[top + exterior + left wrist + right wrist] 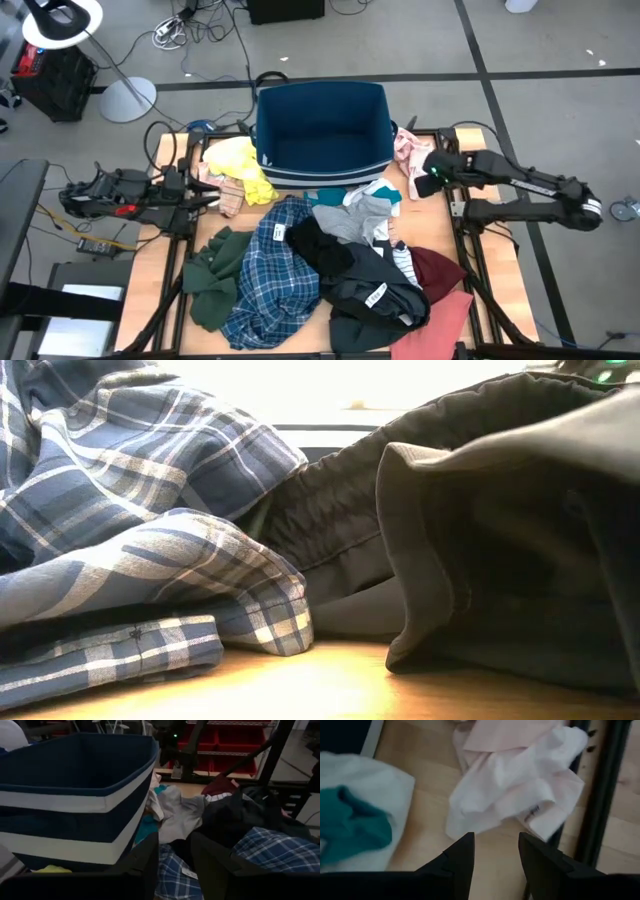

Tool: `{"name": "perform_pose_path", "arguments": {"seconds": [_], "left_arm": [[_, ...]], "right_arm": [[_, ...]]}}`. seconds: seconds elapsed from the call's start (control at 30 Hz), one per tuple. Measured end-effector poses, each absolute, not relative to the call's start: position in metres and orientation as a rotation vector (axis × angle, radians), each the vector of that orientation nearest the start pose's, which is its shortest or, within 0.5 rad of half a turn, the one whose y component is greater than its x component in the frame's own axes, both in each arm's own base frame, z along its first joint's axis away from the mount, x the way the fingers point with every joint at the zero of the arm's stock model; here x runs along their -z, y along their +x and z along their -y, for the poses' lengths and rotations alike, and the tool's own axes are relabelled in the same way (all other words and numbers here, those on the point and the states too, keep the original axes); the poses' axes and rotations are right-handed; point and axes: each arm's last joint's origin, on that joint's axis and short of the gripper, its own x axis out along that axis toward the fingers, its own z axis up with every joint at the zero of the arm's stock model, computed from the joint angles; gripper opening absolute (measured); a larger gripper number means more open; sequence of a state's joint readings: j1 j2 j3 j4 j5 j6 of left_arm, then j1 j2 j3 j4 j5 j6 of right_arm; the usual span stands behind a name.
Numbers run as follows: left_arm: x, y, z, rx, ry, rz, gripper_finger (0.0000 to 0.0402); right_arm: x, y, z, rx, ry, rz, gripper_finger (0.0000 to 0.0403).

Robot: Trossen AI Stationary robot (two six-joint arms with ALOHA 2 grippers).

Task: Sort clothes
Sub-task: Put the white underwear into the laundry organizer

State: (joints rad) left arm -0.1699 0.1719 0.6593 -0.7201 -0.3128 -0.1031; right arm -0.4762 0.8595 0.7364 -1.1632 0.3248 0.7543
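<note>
Many crumpled soft garments [330, 265], blue plaid, black, dark green and maroon, lie heaped mid-table near the navy fabric bin [322, 130]. Right gripper [495, 851] hovers parted, empty, above a pale pink garment [520, 785] at the far right. Left gripper [174, 851], parted and empty, waits at the left.

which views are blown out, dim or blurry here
Low view: bright glare behind the blue plaid shirt and dark grey garment, both filling the picture. Left wrist view: dim, with the navy blue white-striped fabric bin in shade. Right wrist view: soft focus on the pale pink cloth. High view: evenly lit.
</note>
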Motion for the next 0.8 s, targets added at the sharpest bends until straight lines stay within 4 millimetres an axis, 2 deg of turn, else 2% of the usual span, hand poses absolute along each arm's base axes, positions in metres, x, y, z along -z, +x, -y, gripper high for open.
{"name": "perform_pose_path", "arguments": {"seconds": [0.3,0.53,0.8], "left_arm": [[-0.284,0.064,0.002,-0.158,-0.005,-0.295,0.0122],[-0.286,0.084,0.005,-0.167,0.022,-0.308,0.0122],[-0.283,0.111,0.007,-0.27,0.096,-0.363,0.0122]], "right_arm": [[-0.223,0.121,0.11,1.106,0.83,-1.04,0.0155],[-0.209,0.127,0.125,1.13,0.844,-1.106,0.0154],[-0.193,0.138,0.135,1.132,0.856,-1.167,0.0153]]}}
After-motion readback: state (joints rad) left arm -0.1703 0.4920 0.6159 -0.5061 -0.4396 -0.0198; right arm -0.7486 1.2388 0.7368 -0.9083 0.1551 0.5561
